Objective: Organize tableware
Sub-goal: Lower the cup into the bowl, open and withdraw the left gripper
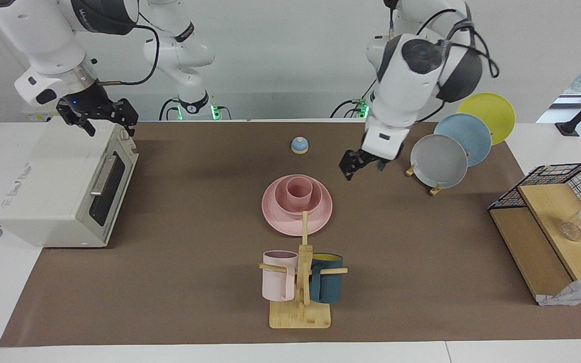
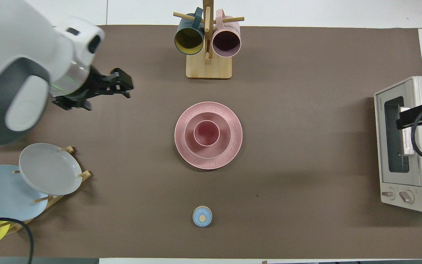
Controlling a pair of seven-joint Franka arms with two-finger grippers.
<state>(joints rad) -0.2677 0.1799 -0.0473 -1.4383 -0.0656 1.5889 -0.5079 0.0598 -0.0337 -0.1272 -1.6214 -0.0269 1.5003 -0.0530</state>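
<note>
The pink plate [image 1: 281,222] lies at the middle of the mat. The pink bowl [image 1: 290,207] sits on it and the pink cup [image 1: 299,190] stands upright in the bowl. The overhead view shows the same stack: plate [image 2: 208,162], bowl [image 2: 227,142], cup [image 2: 206,132]. My left gripper [image 1: 363,169] is open and empty in the air over bare mat, between the stack and the plate rack; it also shows in the overhead view [image 2: 126,86]. My right gripper [image 1: 111,130] is open and waits over the toaster oven, also seen from overhead [image 2: 402,119].
A toaster oven [image 1: 63,186] stands at the right arm's end. A mug rack [image 1: 300,315] with a pale pink mug [image 1: 278,277] and a teal mug [image 1: 327,285] stands farther out than the stack. A rack holds grey [image 1: 439,160], blue and yellow plates. A small blue bell [image 1: 299,145] sits near the robots. A wire shelf [image 1: 547,222] stands at the left arm's end.
</note>
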